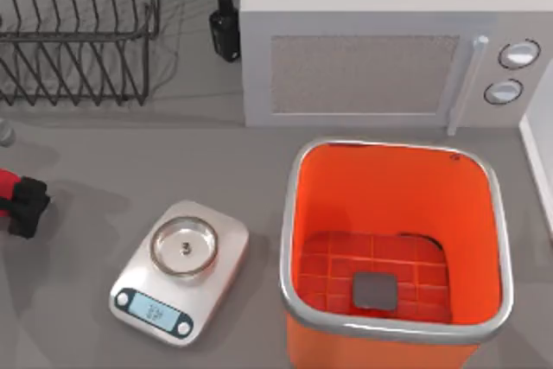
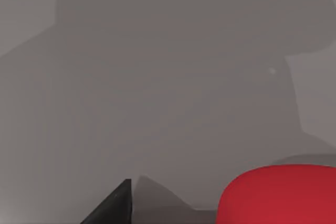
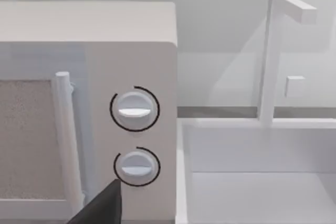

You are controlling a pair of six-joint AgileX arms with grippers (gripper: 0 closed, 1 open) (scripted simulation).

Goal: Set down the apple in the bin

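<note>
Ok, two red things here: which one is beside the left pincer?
The apple, plain round red, at the table's left edge by the left pincer. The other red is only the cap on the dark bottle beside the microwave.

A kitchen: microwave (image 1: 363, 49), dish rack (image 1: 78, 32) and kitchen scale (image 1: 180, 270) on a grey counter (image 1: 104, 170).

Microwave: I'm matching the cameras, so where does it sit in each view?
Top view: microwave at the back, behind the bin.
Left wrist view: grey table and the apple instead.
Right wrist view: its front, with door handle.
Shared landmark: its two knobs.
</note>
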